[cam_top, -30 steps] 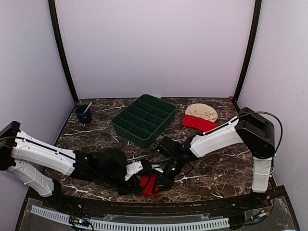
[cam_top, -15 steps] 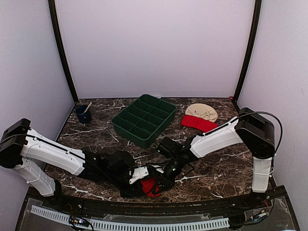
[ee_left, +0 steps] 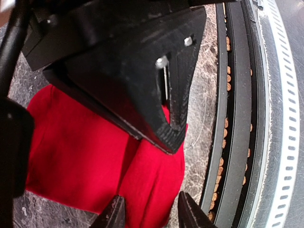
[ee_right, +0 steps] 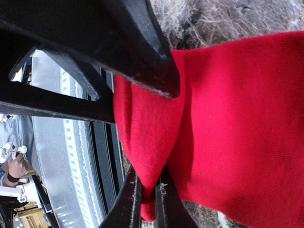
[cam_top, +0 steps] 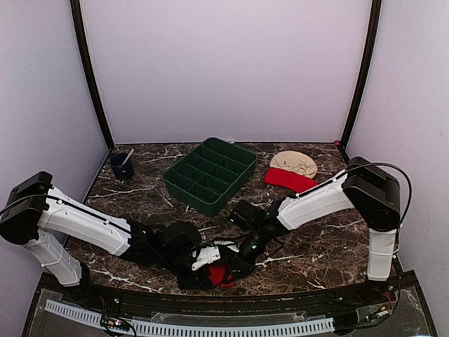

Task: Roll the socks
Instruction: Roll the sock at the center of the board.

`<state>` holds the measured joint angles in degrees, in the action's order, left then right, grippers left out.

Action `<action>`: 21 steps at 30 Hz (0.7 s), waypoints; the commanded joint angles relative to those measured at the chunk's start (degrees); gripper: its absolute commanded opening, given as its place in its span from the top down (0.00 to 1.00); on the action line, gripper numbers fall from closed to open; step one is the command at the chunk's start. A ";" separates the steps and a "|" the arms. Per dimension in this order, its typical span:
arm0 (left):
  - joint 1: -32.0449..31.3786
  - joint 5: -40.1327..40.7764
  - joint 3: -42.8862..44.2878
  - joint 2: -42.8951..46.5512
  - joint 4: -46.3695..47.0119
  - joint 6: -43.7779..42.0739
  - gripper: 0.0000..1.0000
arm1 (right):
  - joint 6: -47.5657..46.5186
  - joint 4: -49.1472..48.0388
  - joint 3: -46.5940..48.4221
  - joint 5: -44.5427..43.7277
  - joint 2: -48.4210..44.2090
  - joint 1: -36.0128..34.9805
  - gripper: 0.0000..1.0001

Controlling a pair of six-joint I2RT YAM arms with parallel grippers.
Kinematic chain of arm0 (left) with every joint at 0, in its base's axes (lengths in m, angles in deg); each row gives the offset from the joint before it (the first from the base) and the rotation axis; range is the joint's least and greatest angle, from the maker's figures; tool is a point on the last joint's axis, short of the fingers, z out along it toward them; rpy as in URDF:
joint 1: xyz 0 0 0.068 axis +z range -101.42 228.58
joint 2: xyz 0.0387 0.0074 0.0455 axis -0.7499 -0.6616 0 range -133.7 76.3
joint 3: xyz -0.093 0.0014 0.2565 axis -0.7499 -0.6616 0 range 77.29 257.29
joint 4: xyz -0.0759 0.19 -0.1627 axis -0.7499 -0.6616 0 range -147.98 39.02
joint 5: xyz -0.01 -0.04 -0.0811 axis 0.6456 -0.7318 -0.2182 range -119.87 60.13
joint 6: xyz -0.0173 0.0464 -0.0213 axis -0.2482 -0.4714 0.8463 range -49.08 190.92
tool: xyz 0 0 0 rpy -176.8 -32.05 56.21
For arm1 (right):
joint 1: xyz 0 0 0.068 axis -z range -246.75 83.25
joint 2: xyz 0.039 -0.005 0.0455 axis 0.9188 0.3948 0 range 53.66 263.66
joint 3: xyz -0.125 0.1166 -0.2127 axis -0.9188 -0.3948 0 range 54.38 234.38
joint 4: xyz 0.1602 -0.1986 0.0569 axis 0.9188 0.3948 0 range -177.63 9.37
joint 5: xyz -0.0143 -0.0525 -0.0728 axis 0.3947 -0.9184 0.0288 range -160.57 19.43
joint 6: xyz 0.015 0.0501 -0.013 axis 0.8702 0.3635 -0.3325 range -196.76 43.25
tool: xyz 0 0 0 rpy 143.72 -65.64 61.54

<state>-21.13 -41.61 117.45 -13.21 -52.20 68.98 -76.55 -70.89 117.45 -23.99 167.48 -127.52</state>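
Pinching a soft fold of the bright red knit sock [ee_right: 237, 118], the right claw [ee_right: 148, 187] has its thin black fingers pressed together on the cloth. The fold bulges just above the tips, and the rest of the sock spreads flat beside it on the dark, white-veined marble table [ee_right: 228, 14]. The left claw [ee_left: 149, 213] stands with its two pointed tips apart, astride the sock's narrow end. Cloth fills the gap between them, but whether they squeeze it cannot be told. A blunt black wedge [ee_left: 133, 71] of the other arm lies over the sock ahead of this claw, hiding its upper part. A black rail [ee_left: 232, 118] and a white slotted strip [ee_left: 280, 118] run just beside it. Well beyond both claws sit a green plastic tray [cam_top: 200, 200] of square pockets, a second red sock [cam_top: 289, 180] touching a beige cloth [cam_top: 295, 163], and a small dark cup [cam_top: 121, 167].
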 commanded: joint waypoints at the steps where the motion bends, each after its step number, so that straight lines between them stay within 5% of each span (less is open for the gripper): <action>1: -0.34 -1.06 0.33 -0.22 -1.71 -0.88 0.62 | -0.67 0.96 -0.30 0.49 1.42 0.66 0.93; 12: -0.33 -2.66 0.70 -2.51 -1.38 -1.58 0.76 | -0.23 0.79 -0.55 0.20 1.62 0.83 0.91; 21: 0.84 -6.30 0.61 -4.05 -0.57 0.46 0.85 | 0.80 -1.06 -2.71 -0.07 -0.01 1.82 0.80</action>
<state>-20.96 -43.80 117.80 -15.09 -51.04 68.39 -76.26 -70.98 116.73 -22.46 167.87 -126.80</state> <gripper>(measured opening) 0.165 0.189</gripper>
